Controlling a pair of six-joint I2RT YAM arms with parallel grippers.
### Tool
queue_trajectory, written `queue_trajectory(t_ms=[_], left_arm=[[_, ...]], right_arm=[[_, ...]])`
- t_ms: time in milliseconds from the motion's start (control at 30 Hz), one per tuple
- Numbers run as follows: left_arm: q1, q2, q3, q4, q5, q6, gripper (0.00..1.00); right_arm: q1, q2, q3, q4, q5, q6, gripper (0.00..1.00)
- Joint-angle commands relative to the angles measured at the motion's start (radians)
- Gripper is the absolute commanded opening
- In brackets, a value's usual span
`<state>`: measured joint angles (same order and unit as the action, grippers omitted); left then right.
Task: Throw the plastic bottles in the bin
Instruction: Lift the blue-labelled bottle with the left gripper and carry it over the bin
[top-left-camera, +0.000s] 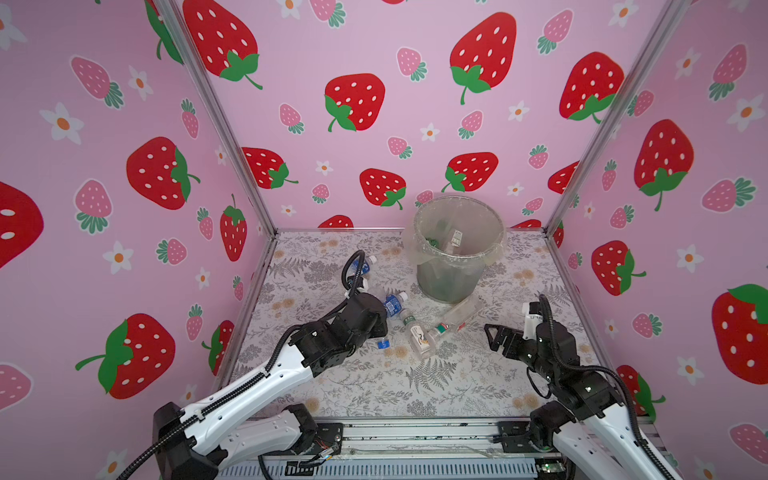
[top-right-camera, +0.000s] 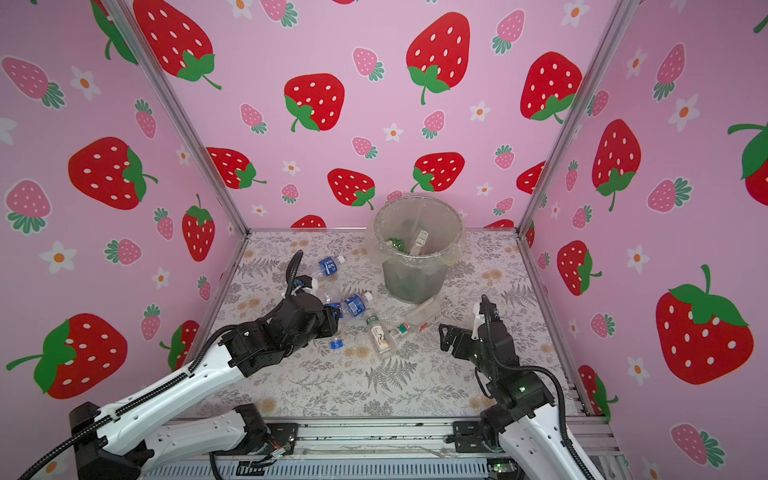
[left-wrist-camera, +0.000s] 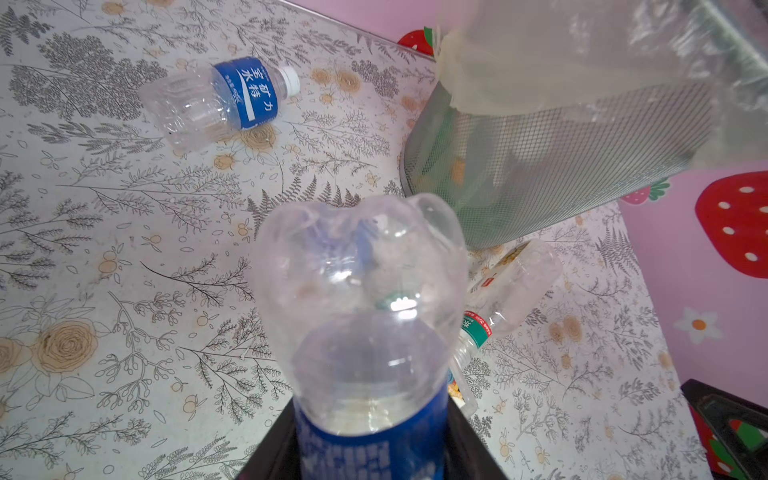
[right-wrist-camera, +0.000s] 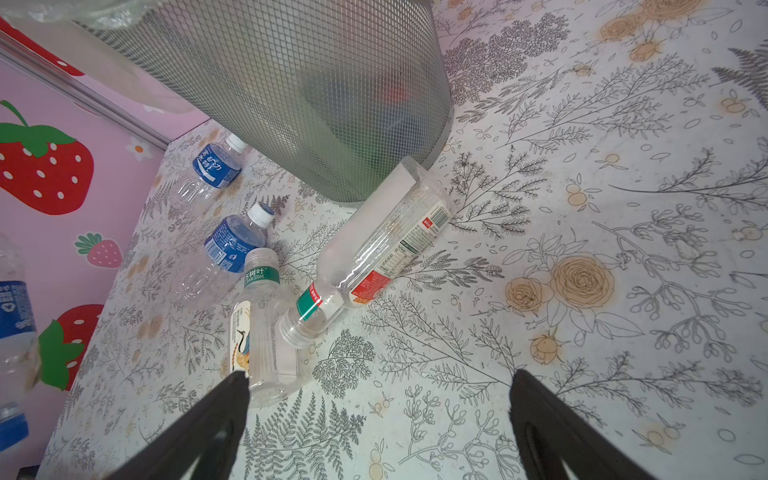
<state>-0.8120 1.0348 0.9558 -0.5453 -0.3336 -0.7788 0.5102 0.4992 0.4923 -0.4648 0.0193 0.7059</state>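
Plastic bottles (top-left-camera: 392, 303): blue-label bottle (left-wrist-camera: 224, 97), "矿力水特", near bin (left-wrist-camera: 561, 166); green-band bottle (right-wrist-camera: 259, 324), "335ml", near bin. Left claw (left-wrist-camera: 370, 436) grasping third bottle (left-wrist-camera: 365, 291); right claw (right-wrist-camera: 379, 386) released.

The right gripper (right-wrist-camera: 380, 376) hangs over the floral table (right-wrist-camera: 602, 187), jaws spread wide with nothing between. The big bottle (right-wrist-camera: 382, 249) lies with its base against the mesh bin (right-wrist-camera: 332, 83) (its neck meets the green-band bottle (right-wrist-camera: 259, 328)). The near blue bottle (right-wrist-camera: 230, 245) and far blue bottle (right-wrist-camera: 210, 170) lie beyond.
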Motion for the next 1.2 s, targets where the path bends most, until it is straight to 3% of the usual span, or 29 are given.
queue_trajectory(t_ms=[0,400,833,1000,1167], left_arm=[[0.043,-0.024,0.043,0.037,0.056,0.051,0.48],[0.122,-0.008,0.054,0.257,0.24,0.213,0.48],[0.127,-0.036,-0.014,0.491,0.238,0.235,0.48],[0.127,0.047,0.116,0.514,0.276,0.278,0.49],[0.128,0.216,0.376,0.456,0.276,0.306,0.5]], right_arm=[[-0.001,0.002,-0.01,0.006,0.0,0.0,0.99],[-0.002,0.009,-0.005,0.002,0.008,0.002,0.99],[-0.002,0.032,0.001,0.005,0.018,-0.003,0.99],[-0.001,0.032,0.005,0.001,0.018,-0.005,0.99],[-0.001,0.028,0.009,-0.005,0.019,-0.004,0.99]])
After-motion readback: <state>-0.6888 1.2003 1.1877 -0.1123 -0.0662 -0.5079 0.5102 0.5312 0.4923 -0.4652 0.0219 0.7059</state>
